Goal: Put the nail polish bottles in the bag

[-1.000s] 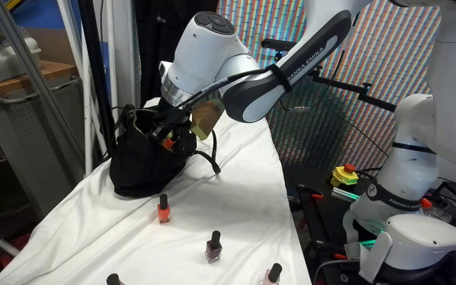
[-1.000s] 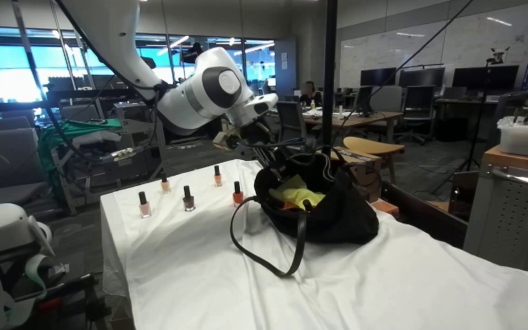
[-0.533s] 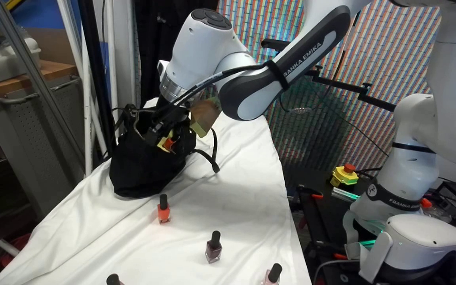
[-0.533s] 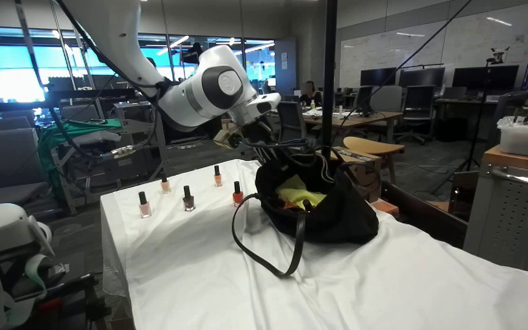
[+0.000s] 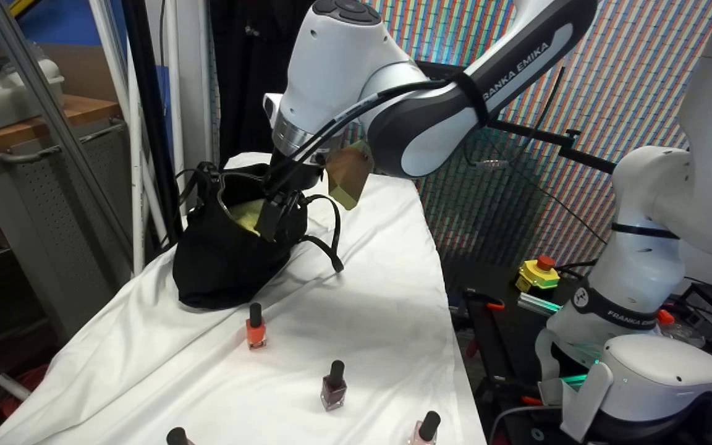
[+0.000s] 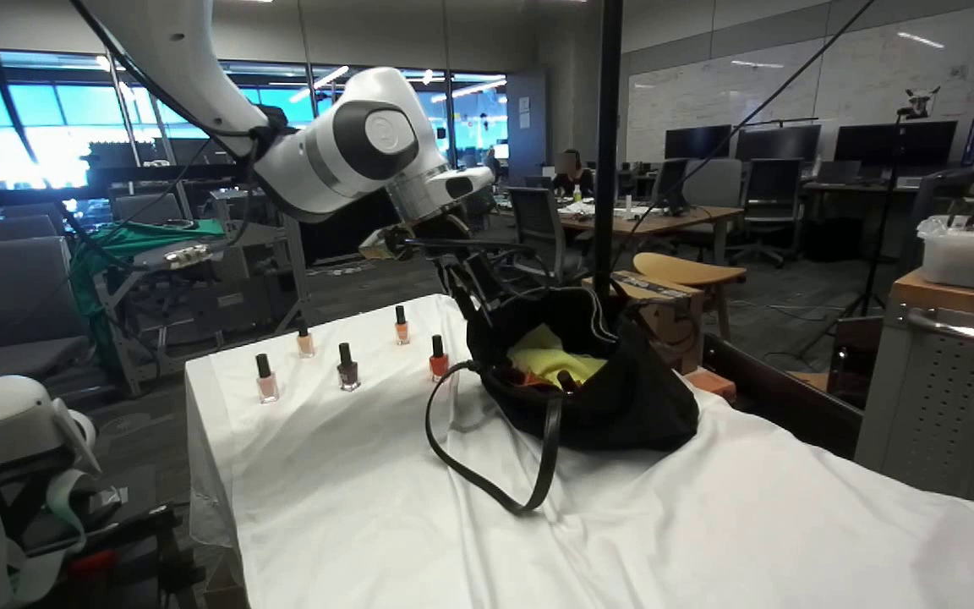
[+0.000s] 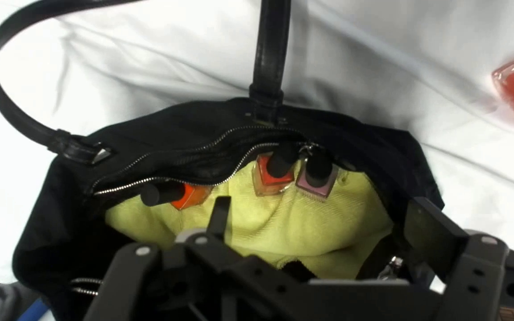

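Observation:
My gripper [image 7: 326, 223] stands open over the mouth of the black bag [image 7: 163, 127], its fingers wide apart with nothing held between them. Inside, on the yellow-green lining, lie an orange bottle [image 7: 192, 196], a red bottle [image 7: 274, 176] and a mauve bottle [image 7: 317, 183]. On the white cloth stand a red bottle [image 6: 438, 365], an orange bottle [image 6: 402, 330], a dark bottle [image 6: 348, 375], a peach bottle [image 6: 306, 344] and a pale pink bottle [image 6: 267, 386]. The gripper's tips partly overlap the bag's rim in both exterior views.
Looped handles [image 6: 529, 495] rise from the bag and rest on the white tablecloth [image 6: 385, 507]. A dark pole [image 6: 608, 169] stands behind the bag. A grey cabinet [image 5: 72, 185] is beside the table, and the cloth's edge drops off by the robot base [image 5: 615, 309].
The arm has drawn back and up from inside the bag, toward the robot's base. The gripper's fingers, deeper in the bag before, now show at its rim. The standing bottles have not moved.

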Controlling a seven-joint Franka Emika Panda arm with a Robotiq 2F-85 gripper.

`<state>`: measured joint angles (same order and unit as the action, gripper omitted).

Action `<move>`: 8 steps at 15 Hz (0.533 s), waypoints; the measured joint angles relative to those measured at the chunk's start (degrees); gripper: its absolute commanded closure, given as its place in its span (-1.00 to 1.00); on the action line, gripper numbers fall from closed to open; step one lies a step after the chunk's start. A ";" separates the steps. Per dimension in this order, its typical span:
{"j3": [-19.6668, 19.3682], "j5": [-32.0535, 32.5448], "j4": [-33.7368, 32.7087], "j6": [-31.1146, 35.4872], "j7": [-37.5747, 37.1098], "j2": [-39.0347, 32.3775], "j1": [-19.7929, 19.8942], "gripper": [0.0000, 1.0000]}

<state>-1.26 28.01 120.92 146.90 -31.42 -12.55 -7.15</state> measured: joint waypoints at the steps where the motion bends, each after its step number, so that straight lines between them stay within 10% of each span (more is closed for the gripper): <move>1: 0.01 0.00 1.62 -0.64 -0.02 1.56 -0.46 -1.00; 8: 3.73 -0.46 11.02 -4.16 -1.69 9.90 -1.95 -1.00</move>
<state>2.48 27.55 131.93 142.74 -33.11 -2.64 -9.09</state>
